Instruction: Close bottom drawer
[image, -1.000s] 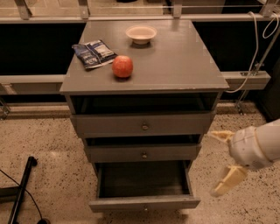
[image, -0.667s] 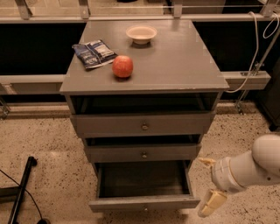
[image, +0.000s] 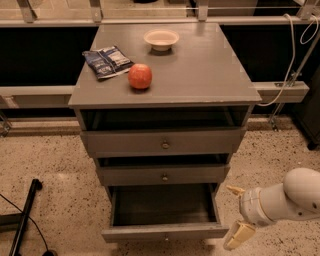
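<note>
The bottom drawer (image: 165, 232) of the grey cabinet is pulled far out, its dark grey inside showing. Its front runs along the bottom of the view, and the knob is barely visible at the lower edge. My gripper (image: 236, 214) hangs to the right of the drawer's front right corner, just off it and not touching. Its two tan fingers are spread apart, one fingertip (image: 234, 190) up beside the drawer's side and the other (image: 238, 235) down by the front. It holds nothing.
The middle drawer (image: 164, 175) and top drawer (image: 162, 143) stick out slightly. On the cabinet top (image: 200, 70) lie a red apple (image: 140, 76), a blue snack bag (image: 107, 61) and a white bowl (image: 161, 38). A black stand base (image: 22, 220) lies on the floor at left.
My arm has come down and to the left, from beside the middle drawer to the bottom drawer's front right corner. The drawer has not moved.
</note>
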